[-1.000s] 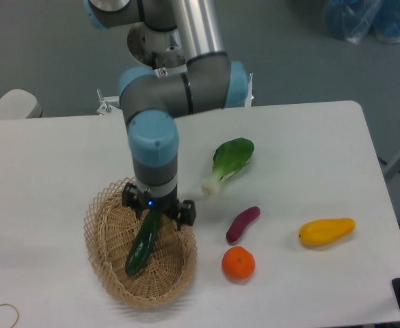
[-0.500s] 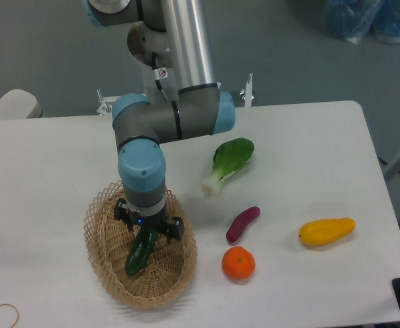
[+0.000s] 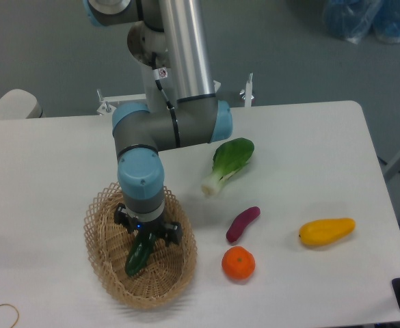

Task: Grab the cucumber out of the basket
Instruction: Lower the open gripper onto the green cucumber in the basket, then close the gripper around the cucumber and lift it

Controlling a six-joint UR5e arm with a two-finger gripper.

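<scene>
The dark green cucumber (image 3: pixel 137 257) lies slanted inside the oval wicker basket (image 3: pixel 102 258) at the table's front left. My gripper (image 3: pixel 148 231) points straight down into the basket and covers the cucumber's upper end. Its black fingers (image 3: pixel 174 232) stand spread on either side of the cucumber, wider than the cucumber itself, so the gripper is open. Only the cucumber's lower half shows below the wrist.
A bok choy (image 3: pixel 228 162) lies right of the arm. A purple sweet potato (image 3: pixel 243 223), an orange (image 3: pixel 238 264) and a yellow fruit (image 3: pixel 326 231) lie to the basket's right. A thin looped cord (image 3: pixel 8 313) sits at the front left corner.
The gripper has moved down and to the left into the basket, lowering over the cucumber's upper end. The cucumber and basket have stayed in place.
</scene>
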